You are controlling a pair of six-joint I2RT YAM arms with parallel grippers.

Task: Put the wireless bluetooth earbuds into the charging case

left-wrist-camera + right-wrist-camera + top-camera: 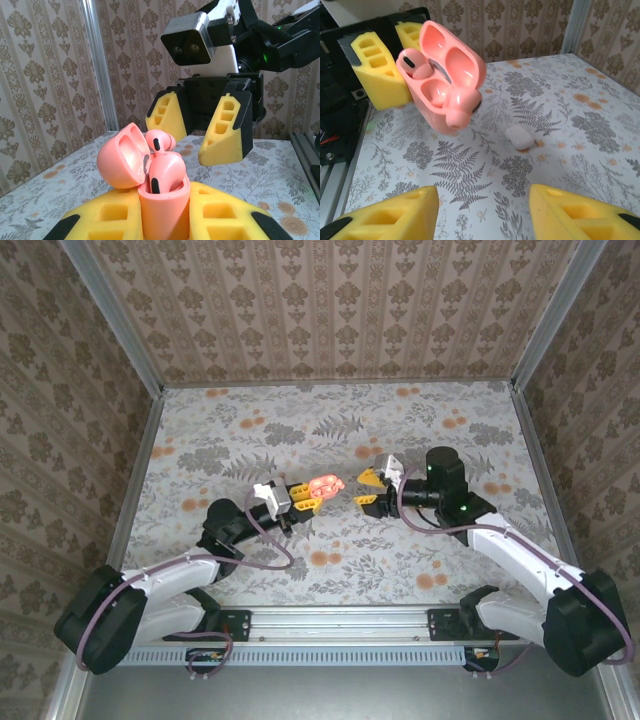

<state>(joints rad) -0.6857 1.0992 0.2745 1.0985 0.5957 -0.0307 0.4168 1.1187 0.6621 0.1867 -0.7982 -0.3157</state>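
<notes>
My left gripper (300, 497) is shut on the pink charging case (322, 488), which it holds above the table with the lid swung open (122, 156). Both pink earbuds rest in the case. One earbud (165, 172) (415, 65) sits low in its well. The other earbud (160, 141) (460, 107), on the side toward my right gripper, stands up higher above the rim. My right gripper (367, 489) (482, 210) hovers a short way in front of the case, jaws open, with nothing between its yellow fingers (225, 132).
A small white case (520, 136) lies shut on the floral table (420, 430) beyond the right gripper. Metal rails and patterned walls (330, 310) enclose the table on three sides.
</notes>
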